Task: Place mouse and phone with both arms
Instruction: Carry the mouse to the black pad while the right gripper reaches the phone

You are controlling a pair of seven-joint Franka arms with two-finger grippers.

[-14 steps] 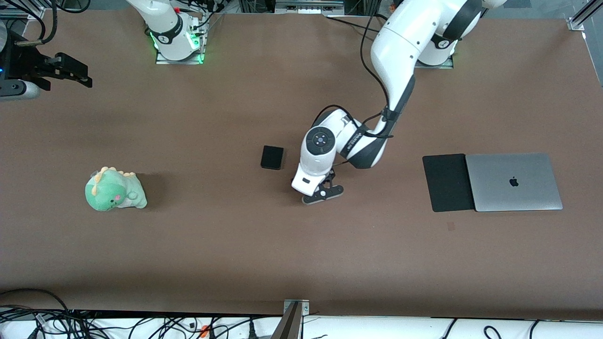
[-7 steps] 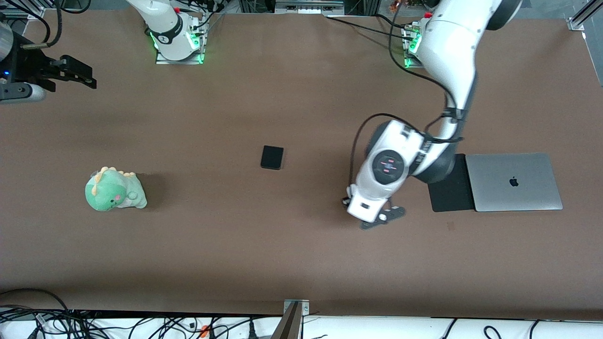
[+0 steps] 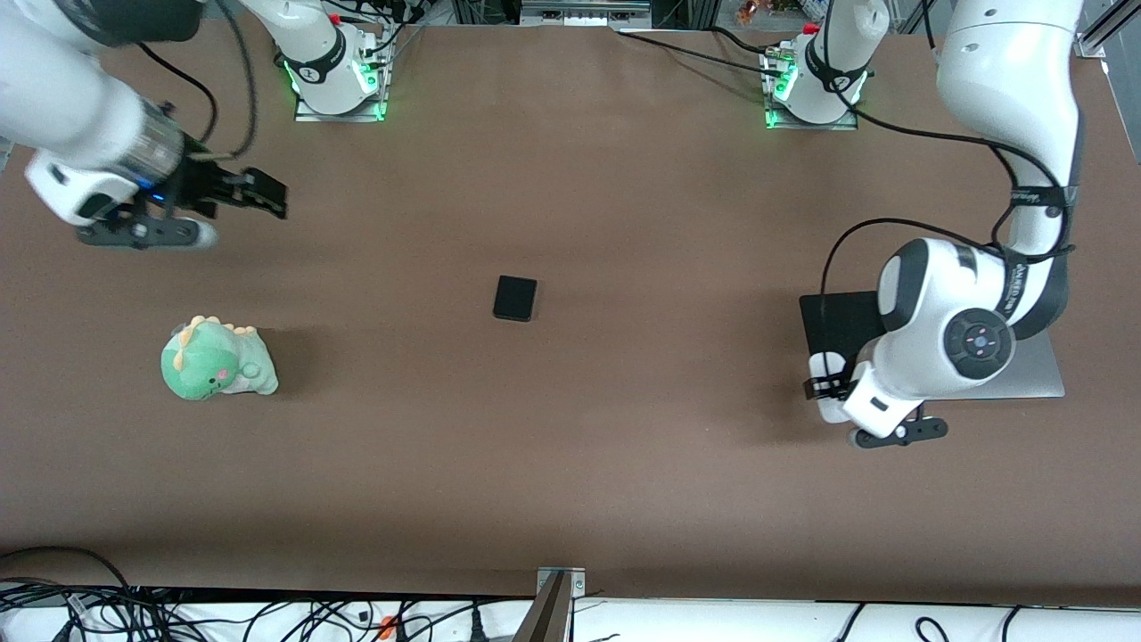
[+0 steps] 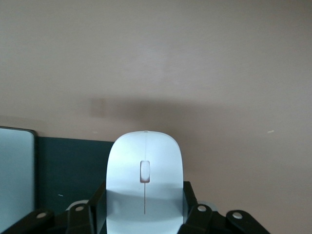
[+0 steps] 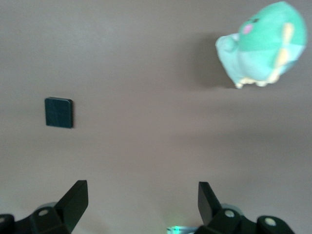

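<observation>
left gripper [image 4: 145,214]: clamped on the mouse [image 4: 145,180], up in the air over the edge of the black mat [image 4: 68,170] w/ bare table past it
mouse: white, glossy, smooth oval w/ thin line down the middle + small wheel slot; sits between the black fingers [image 4: 191,207], nose poking out past them. barely visible in front view, just a white bit [image 3: 827,366] under the wrist
right gripper [image 5: 141,204]: wide open, nothing in it, hanging over bare table at the right arm's end, above the phone [image 5: 59,112] and plush [image 5: 263,46] in its wrist view
phone: flat black, rounded corners, nearly square; lying on the table [image 3: 570,464] abt mid-table [image 3: 515,298], well apart from both grippers
mat: thin, flat, matte black, lies just beside the laptop [image 3: 1038,374], toward left arm's end
laptop: silver, lid closed, mostly hidden under left arm in front view
plush: green dino, soft/fuzzy, yellowish spikes, pink cheek; toward right arm's end [image 3: 217,359], nearer the front cam than the phone
table: plain brown, matte
containers: can't spot any
</observation>
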